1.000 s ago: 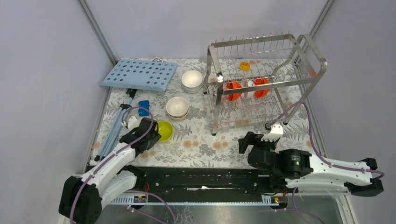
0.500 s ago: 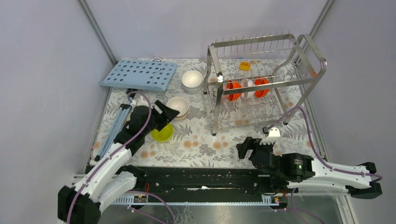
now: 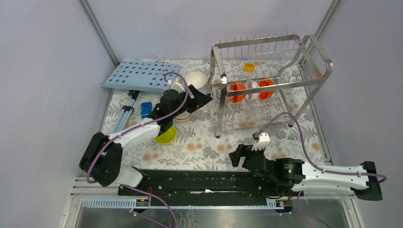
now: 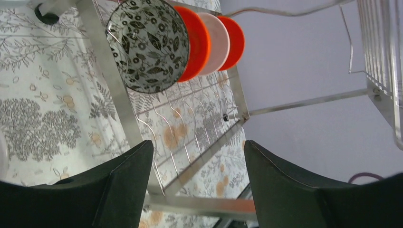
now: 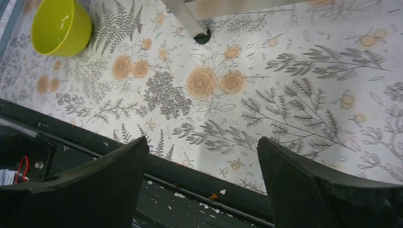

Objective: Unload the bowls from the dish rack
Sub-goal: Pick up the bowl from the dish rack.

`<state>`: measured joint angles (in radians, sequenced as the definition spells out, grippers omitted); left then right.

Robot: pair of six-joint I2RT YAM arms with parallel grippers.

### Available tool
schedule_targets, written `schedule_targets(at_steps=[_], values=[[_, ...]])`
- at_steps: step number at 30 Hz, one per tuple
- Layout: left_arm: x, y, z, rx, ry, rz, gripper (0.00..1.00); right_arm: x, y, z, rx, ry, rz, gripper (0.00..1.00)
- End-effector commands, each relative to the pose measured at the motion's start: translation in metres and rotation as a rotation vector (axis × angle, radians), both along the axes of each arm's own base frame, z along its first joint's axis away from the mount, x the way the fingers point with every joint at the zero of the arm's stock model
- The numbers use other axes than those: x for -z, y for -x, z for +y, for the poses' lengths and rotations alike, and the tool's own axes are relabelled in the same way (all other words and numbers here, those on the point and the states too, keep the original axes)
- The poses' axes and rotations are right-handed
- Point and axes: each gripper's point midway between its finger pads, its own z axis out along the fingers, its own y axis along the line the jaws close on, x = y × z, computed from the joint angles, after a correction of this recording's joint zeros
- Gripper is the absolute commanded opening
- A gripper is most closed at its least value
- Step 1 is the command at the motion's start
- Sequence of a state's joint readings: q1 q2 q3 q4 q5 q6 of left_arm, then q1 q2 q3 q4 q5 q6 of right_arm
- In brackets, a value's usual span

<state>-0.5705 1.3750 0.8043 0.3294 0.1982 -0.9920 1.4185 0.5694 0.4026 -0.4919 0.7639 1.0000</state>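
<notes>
- My left gripper [image 3: 201, 98] hangs wide apart and empty. It is just off the 9 o'clock side of the dish rack [image 3: 285, 84], which stands at 1 o'clock on the table [image 3: 204, 147].
- My right gripper [image 3: 236, 155] is also spread wide with nothing in it, low at 5 o'clock and well apart from the rack.
- The step in hand, as I judge it, is the left reach for the speckled bowl [image 4: 147, 47], first in the row. In my left wrist view it sits at 11 o'clock from the gap between my fingers.
- To do it well I should pass clear of the steel post [image 4: 114, 80] that crosses in front of that bowl. Then I put one finger inside the rim and one outside, and close firmly.
- I should lift it up out of the wires before swinging away, so that I do not knock its neighbours.
- The rack's lower tier holds four bowls on edge: the speckled one, an orange bowl [image 4: 197, 42] close behind it, a pale bowl [image 4: 217, 40], then another orange one.
- The upper tier shows only a small yellow clip [image 3: 249, 67]; I see no bowls there.
- Out on the table are a green bowl [image 3: 166, 137] at 8 o'clock, empty, and a white bowl [image 3: 196, 80] at 11 o'clock. A cream bowl [image 3: 184, 117] is mostly hidden under my left arm.
</notes>
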Motion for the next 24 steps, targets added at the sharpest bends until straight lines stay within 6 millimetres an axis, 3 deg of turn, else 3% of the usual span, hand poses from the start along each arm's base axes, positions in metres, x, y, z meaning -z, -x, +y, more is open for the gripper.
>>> schedule_targets(at_steps=[1, 4, 8, 16, 24], values=[[-0.035, -0.033, -0.014, -0.025, 0.08, -0.181, 0.73, 0.002, 0.005, 0.024, -0.039, -0.089, 0.022, 0.91], [-0.019, -0.047, -0.026, -0.012, 0.055, -0.188, 0.72, 0.008, 0.008, 0.026, -0.05, -0.091, 0.039, 0.9], [-0.012, -0.055, -0.034, -0.011, 0.093, -0.274, 0.72, 0.011, 0.012, 0.031, -0.08, -0.138, 0.04, 0.88], [-0.014, -0.065, -0.064, 0.079, 0.162, -0.42, 0.7, 0.004, 0.011, 0.033, -0.116, -0.229, -0.015, 0.81], [0.02, -0.079, -0.083, 0.097, 0.111, -0.385, 0.67, 0.012, 0.014, 0.029, -0.111, -0.237, 0.01, 0.78]])
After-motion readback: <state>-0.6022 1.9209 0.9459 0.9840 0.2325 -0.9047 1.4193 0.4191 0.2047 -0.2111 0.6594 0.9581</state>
